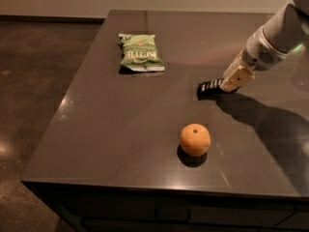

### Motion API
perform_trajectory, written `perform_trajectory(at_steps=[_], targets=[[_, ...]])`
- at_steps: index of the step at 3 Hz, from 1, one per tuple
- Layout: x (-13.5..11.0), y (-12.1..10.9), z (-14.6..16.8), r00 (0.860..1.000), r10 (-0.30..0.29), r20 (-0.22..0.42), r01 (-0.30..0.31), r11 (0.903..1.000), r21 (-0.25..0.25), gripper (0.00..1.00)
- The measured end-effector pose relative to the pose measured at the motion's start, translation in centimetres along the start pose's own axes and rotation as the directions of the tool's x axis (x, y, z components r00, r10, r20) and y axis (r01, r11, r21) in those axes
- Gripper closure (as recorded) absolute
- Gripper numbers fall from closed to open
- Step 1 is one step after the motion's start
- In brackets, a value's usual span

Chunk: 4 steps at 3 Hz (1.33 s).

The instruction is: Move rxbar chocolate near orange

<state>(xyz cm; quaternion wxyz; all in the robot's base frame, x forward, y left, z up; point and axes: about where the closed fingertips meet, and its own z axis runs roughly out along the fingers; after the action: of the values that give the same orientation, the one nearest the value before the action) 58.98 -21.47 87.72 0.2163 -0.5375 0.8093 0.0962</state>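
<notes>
The rxbar chocolate point(209, 86) is a small flat black wrapper with white lettering, right of the table's middle. My gripper point(231, 84) comes in from the upper right and is shut on the bar's right end, holding it at or just above the tabletop. The orange point(195, 139) is a round fruit with a dark stem dimple. It sits nearer the front edge, a little left of and below the bar, with a gap of bare table between them.
A green chip bag point(140, 52) lies at the back left of the dark table point(106, 129). The arm's shadow falls across the table's right side. Dark floor lies to the left, beyond the table edge.
</notes>
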Motion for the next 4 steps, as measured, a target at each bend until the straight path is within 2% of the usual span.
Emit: perform_trajectory(at_steps=[1, 2, 3, 4], targets=[[0.9, 3.9, -0.6, 0.997, -0.066, -0.03, 0.064, 0.9962, -0.059, 1.0], [1.9, 7.5, -0.9, 0.988, -0.14, -0.06, 0.131, 0.9828, -0.13, 1.0], [2.2, 9.8, -0.8, 0.972, -0.222, -0.075, 0.205, 0.9614, -0.183, 0.85], [2.4, 11.2, -0.8, 0.958, -0.279, -0.072, 0.258, 0.9417, -0.216, 0.62]])
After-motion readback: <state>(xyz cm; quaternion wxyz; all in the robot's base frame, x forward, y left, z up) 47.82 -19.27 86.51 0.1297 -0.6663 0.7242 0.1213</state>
